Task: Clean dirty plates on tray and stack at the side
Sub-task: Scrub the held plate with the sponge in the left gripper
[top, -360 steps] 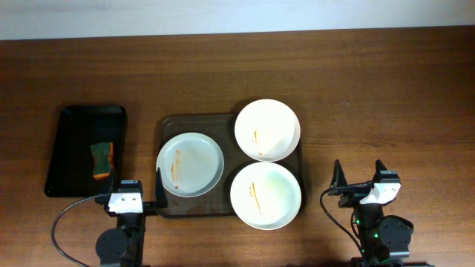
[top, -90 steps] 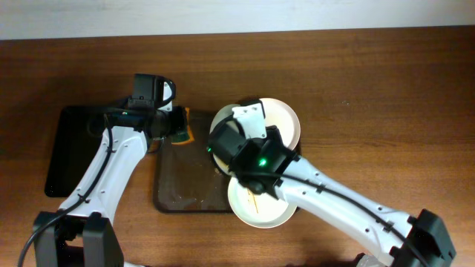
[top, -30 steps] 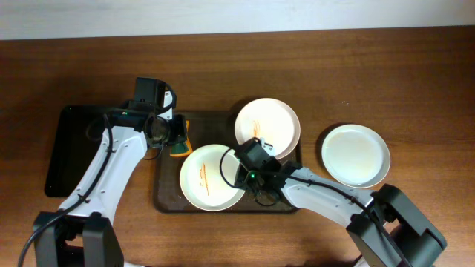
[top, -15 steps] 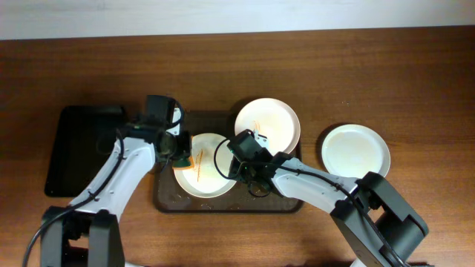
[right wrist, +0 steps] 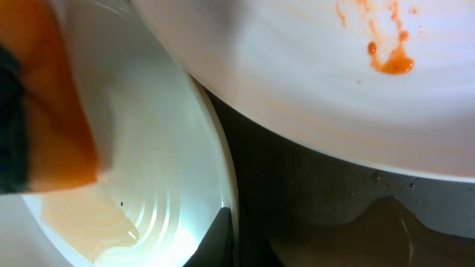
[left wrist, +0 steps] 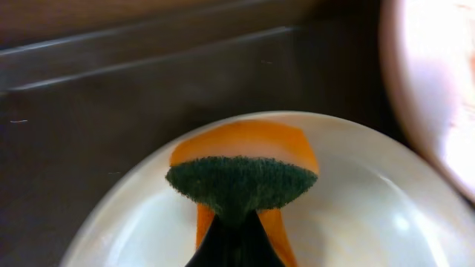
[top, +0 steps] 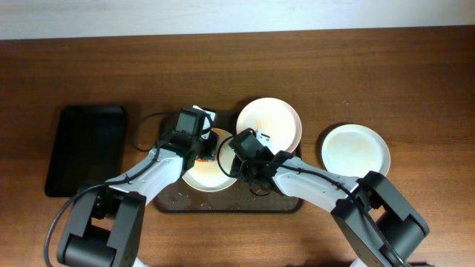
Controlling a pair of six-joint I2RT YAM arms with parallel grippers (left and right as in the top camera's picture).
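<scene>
Three pale plates show in the overhead view. One plate point(top: 210, 172) lies in the dark brown tray point(top: 169, 202), half hidden by both arms. My left gripper point(top: 208, 151) is shut on a green and orange sponge point(left wrist: 240, 176) that presses on this plate point(left wrist: 356, 215). My right gripper point(top: 227, 163) is shut on the plate's right rim point(right wrist: 225, 178), one finger point(right wrist: 215, 239) inside the rim; a pale orange smear point(right wrist: 82, 222) lies under the sponge point(right wrist: 44, 126). A second plate point(top: 269, 127) with orange-red sauce point(right wrist: 390, 63) sits at the tray's back right. The third plate point(top: 355, 154) lies clean on the table to the right.
A smaller black tray point(top: 84, 148) lies on the wooden table at the left. The sauce-streaked plate's rim point(right wrist: 312, 141) overhangs close beside the plate I hold. Wet smears mark the brown tray's floor point(right wrist: 349, 222).
My left gripper has carried the sponge right, from the plate's left edge onto its back part. My right gripper, part open a second ago, stays shut on the rim.
</scene>
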